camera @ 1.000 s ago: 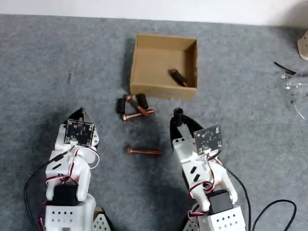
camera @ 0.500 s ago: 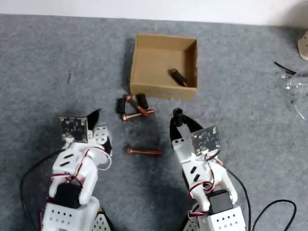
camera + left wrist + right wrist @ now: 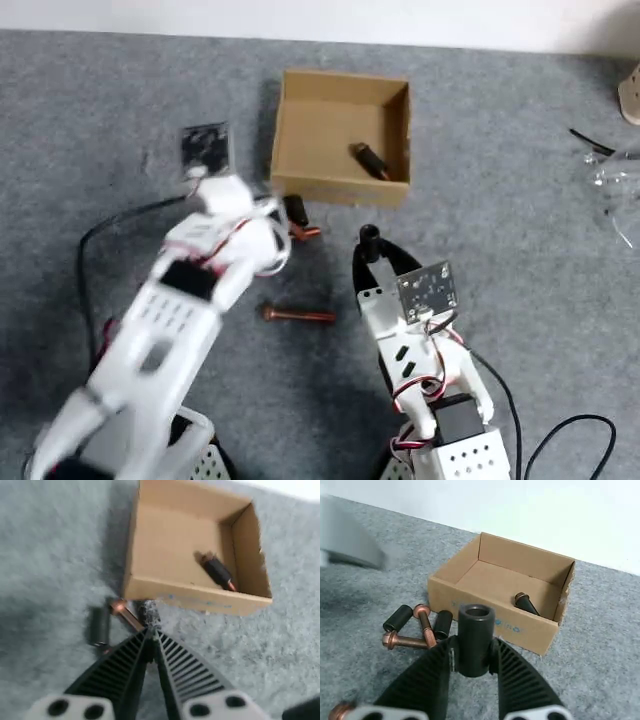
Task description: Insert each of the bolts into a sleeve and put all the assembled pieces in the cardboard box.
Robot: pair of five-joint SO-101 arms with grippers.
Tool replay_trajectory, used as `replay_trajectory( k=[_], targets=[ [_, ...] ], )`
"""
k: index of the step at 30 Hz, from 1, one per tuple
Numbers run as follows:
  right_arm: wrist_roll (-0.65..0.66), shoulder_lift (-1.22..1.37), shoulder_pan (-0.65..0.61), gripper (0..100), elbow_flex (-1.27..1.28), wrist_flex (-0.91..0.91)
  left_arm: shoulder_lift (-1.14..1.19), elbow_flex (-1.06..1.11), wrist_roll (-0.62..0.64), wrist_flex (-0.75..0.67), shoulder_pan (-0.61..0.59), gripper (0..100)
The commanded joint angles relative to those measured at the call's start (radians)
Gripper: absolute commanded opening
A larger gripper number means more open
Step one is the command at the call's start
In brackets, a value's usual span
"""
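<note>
I find nothing I can read. The outer front wall of the cardboard box [image 3: 520, 630] carries a faint line of bluish print, which also shows from my left wrist [image 3: 200, 600], but it is too blurred to make out as letters or numbers. The small circuit board [image 3: 428, 290] on my right wrist bears marks too small to tell.

White plastic arms [image 3: 170, 320], black ribbed tool fingers [image 3: 520, 680], red-and-white wires [image 3: 412, 386], black cables [image 3: 508, 398], square boards [image 3: 428, 288], perhaps wrist cameras.
</note>
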Motion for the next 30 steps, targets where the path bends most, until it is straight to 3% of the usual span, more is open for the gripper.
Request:
replay_trajectory(
  k=[1, 9, 14, 21, 30],
  targets=[
    [0.014, -0.016, 0.007, 0.9, 0.127, -0.035, 0.229, -0.162, 0.107, -0.017, 0.048, 2],
    [0.014, -0.016, 0.007, 0.9, 0.127, -0.035, 0.418, -0.173, 0.242, -0.015, 0.048, 32],
    [0.014, -0.016, 0.007, 0.9, 0.127, -0.035, 0.433, -0.174, 0.256, -0.021, 0.039, 30],
    [0.014, -0.016, 0.007, 0.9, 0.127, -0.035, 0.433, -0.216, 0.307, -0.023, -0.076, 25],
    [0.014, -0.016, 0.007, 0.9, 0.127, -0.035, 0.437, -0.226, 0.354, -0.017, -0.079, 24]
  ],
)
